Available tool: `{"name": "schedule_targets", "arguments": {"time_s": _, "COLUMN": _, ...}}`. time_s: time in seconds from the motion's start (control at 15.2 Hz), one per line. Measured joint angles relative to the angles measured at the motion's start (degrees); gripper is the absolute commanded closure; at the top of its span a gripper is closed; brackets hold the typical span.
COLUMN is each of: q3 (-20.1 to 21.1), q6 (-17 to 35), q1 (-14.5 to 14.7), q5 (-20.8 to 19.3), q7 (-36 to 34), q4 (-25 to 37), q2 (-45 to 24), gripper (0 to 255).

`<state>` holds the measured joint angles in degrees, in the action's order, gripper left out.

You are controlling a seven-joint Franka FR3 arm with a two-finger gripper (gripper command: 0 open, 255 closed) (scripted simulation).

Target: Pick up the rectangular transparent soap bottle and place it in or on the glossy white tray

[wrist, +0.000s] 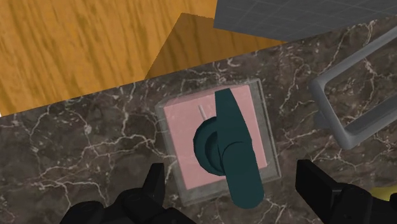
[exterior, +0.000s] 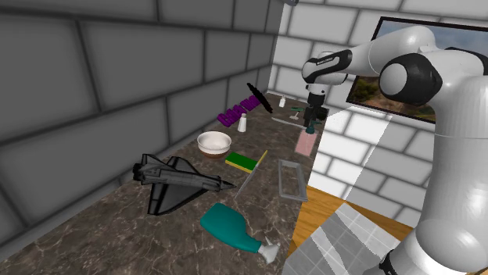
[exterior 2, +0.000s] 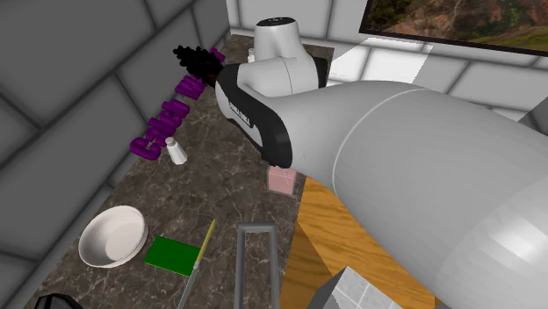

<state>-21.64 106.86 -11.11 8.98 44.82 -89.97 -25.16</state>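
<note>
Right up close, the gripper [wrist: 232,184] hung with its two black fingers standing wide apart and nothing clasped between them. Directly beneath it sat the soap bottle [wrist: 184,137], a pink block in a clear rectangular case. It stood upright on the counter [wrist: 76,149], its dark teal pump pointing up at the gripper. The fingers straddled it, one to each side, but neither touched the case. Off past one finger, near the bottle but apart from it, lay the tray [wrist: 327,108], drawn as a grey rectangular frame, with no bottle in it yet. So where did that leave the job? By my reckoning the lining-up was done and little else, since the bottle was neither gripped nor lifted. What was left: drop lower, close on the flat sides of the case, raise it, carry it the short way sideways and set it down inside that frame.
</note>
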Motion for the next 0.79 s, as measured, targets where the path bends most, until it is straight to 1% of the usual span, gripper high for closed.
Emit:
{"name": "schedule_targets", "arguments": {"time_s": 0.33, "q3": -0.01, "q6": 0.15, "q1": 0.00, "q5": 0.00, "q7": 0.03, "q4": -0.18, "q2": 0.04, "gripper": 0}}
{"name": "schedule_targets", "arguments": {"time_s": 0.4, "q3": -0.01, "q6": 0.15, "q1": 0.00, "q5": 0.00, "q7": 0.03, "q4": -0.18, "q2": 0.04, "gripper": 255}}
{"name": "schedule_targets", "arguments": {"time_s": 0.79, "q3": -0.01, "q6": 0.15, "q1": 0.01, "q5": -0.01, "q7": 0.03, "q4": -0.16, "q2": 0.07, "gripper": 255}}
